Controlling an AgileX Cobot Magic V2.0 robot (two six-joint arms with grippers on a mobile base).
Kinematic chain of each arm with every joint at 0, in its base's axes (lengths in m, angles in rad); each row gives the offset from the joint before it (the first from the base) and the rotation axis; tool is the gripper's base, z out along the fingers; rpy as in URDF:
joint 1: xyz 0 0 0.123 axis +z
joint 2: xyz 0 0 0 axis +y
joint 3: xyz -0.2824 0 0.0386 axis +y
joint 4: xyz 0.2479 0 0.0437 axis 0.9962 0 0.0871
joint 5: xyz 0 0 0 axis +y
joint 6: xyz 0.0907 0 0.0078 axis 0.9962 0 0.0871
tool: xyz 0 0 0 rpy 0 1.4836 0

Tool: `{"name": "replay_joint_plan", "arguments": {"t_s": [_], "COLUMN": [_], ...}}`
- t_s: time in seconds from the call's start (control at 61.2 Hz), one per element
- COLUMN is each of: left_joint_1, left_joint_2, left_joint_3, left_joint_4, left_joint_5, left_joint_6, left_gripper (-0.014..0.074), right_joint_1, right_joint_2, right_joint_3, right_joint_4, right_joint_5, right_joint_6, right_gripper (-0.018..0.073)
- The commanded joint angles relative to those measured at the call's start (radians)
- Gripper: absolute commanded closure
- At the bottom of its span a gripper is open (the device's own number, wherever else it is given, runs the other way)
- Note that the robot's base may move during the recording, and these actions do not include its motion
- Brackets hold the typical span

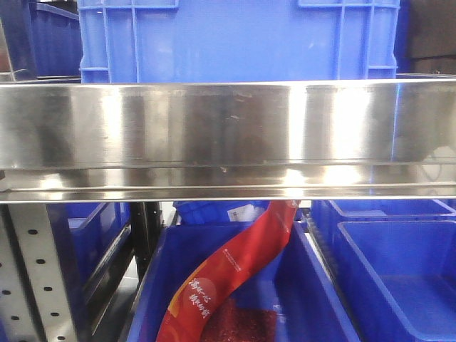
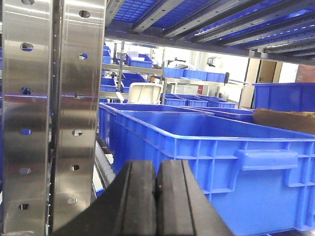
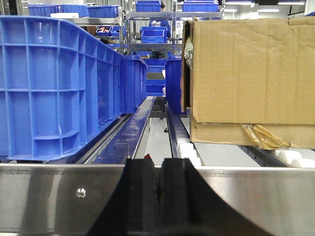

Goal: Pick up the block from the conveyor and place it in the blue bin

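Observation:
No block shows in any view. My left gripper (image 2: 156, 166) is shut, its black pads pressed together with nothing between them, and it faces the side of a large blue bin (image 2: 231, 162). My right gripper (image 3: 158, 163) is also shut and holds nothing, sitting low in front of a steel rail (image 3: 59, 196). Neither gripper appears in the front view. Several blue bins are around; which one the task means cannot be told.
A wide steel shelf rail (image 1: 228, 135) crosses the front view, with a blue crate (image 1: 235, 35) above and a blue bin (image 1: 153, 285) holding a red packet (image 1: 235, 263) below. A perforated steel upright (image 2: 49, 123) stands left. A cardboard box (image 3: 246, 73) and a tall blue crate (image 3: 49, 88) flank a roller track (image 3: 187, 147).

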Motion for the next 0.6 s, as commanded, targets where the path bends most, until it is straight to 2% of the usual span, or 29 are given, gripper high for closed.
{"name": "replay_joint_plan", "arguments": {"t_s": [0.0,0.441,0.588], "left_joint_1": [0.004,0.004,0.036], "left_joint_2": [-0.004,-0.008,-0.054], "left_joint_3": [0.001,0.013,0.07], "left_joint_4": [-0.003,-0.003,0.052], "left_joint_5": [-0.019,-0.021,-0.058], "left_joint_6": [0.001,0.001,0.001], "left_gripper": [0.0707,0.0707,0.0707], "right_joint_1": [-0.005,-0.005,-0.005], "right_joint_2": [-0.006,-0.006,-0.006], "right_joint_3": [0.002,0.002,0.002], "right_joint_4": [0.002,0.002,0.002], "right_joint_5": [-0.022,-0.022,-0.022], "right_joint_6": [-0.002,-0.002,-0.002], "right_gripper": [0.0719,0.0719,0.0719]}}
